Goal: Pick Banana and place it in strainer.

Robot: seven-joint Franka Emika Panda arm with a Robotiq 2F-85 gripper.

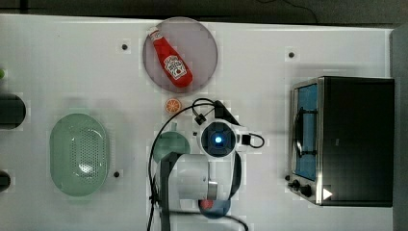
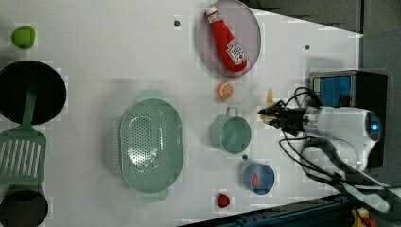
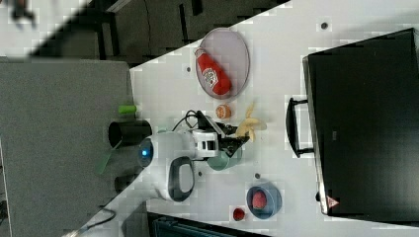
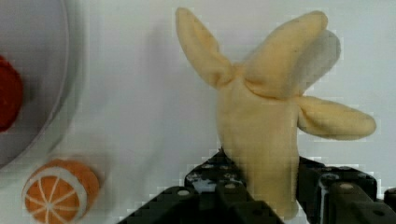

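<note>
Claw [image 4: 261, 196] clamped partway on banana [image 4: 266, 116], pinching the body low down with the peel strips splayed out past the fingers. Grip looks narrow and near one end (soft plush, so could squirm out on a fast swing). In the right view banana [image 3: 249, 126] sits at the claw tip [image 3: 237, 138] above the table [image 3: 276, 163], near the orange slice [image 3: 223, 111] and the teal cup [image 3: 225, 159]. In the left view claw [image 2: 269, 115] well apart from strainer [image 2: 150, 142], cup [image 2: 231, 134] between them.

Risks from here:
- Slip mid-carry: small contact patch, floppy toy.
- Low transit clips cup rim or handle, knocks banana loose.
- Splayed strips catch on strainer's thick rim, leaving banana draped on the edge instead of inside.
- Early release drops it short on the table.

Further off, ketchup bottle [image 1: 171, 58] on grey plate [image 1: 204, 48], toaster oven [image 1: 356, 139] at the top view's right; neither in the likely path.
</note>
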